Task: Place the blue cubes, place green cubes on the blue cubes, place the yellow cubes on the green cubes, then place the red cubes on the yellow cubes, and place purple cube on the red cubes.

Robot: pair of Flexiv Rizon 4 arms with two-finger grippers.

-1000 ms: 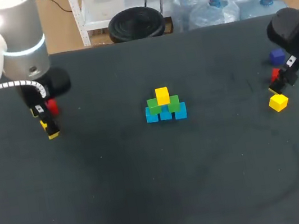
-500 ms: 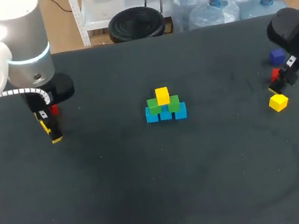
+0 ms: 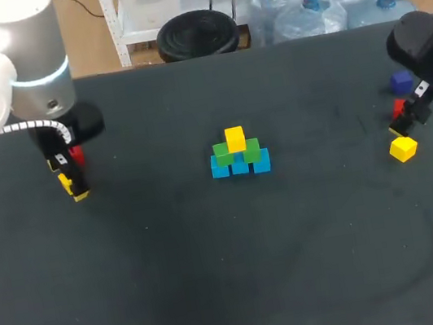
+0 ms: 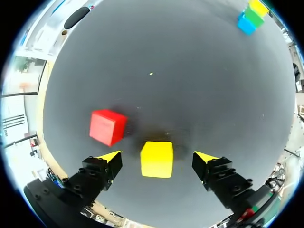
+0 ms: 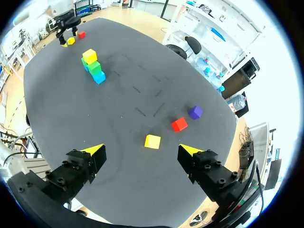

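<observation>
The left jaws are standing wide, straddling a yellow cube point(image 4: 156, 159) at frame left of the surface point(image 3: 218, 278), not touching it. The stack point(image 3: 238, 155) is sitting mid-frame. Judgement: centre before closing (a red cube point(image 4: 108, 127) is lying just beside one finger). The right jaws are gaping too, holding nothing.

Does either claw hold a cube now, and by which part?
Nothing is held. The left claw is open, with a yellow cube between its fingers, not touching them; the right claw is open and empty.
</observation>
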